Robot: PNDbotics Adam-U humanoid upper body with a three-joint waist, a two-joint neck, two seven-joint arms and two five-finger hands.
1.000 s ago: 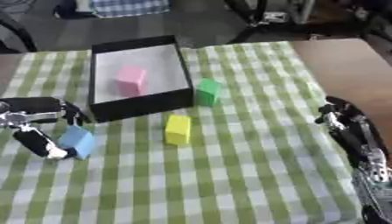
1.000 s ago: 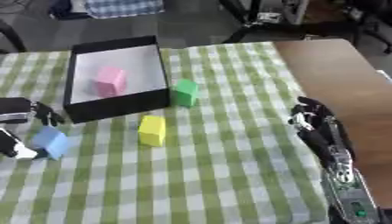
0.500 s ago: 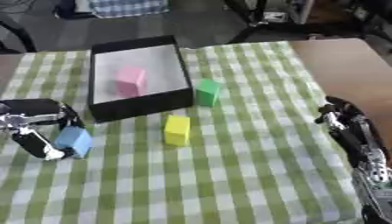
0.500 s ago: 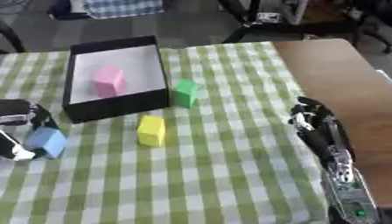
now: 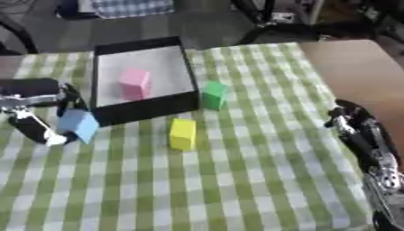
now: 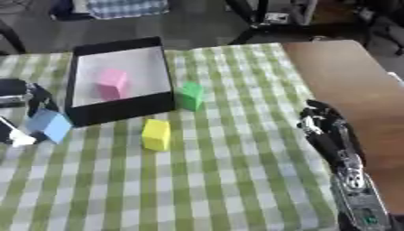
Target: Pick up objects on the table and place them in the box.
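A black box (image 5: pixel 186 65) with a pale floor stands at the back left of the checked table, and a pink block (image 5: pixel 135 83) lies inside it. My left hand (image 5: pixel 35 124) is shut on a light blue block (image 5: pixel 78 125), held just left of the box's front wall and lifted a little off the cloth. A green block (image 5: pixel 213 94) stands at the box's front right corner. In front of the box a yellow block (image 5: pixel 182 133) lies on the cloth. My right hand (image 5: pixel 353 120) rests at the right edge with curled fingers, holding nothing.
The green and white checked cloth (image 5: pixel 236 180) covers most of the table; bare brown tabletop (image 5: pixel 355 67) shows at the right. Chairs and dark furniture stand beyond the far edge.
My left hand has lifted the blue block and carried it up and a little right toward the box. The right hand has not moved.
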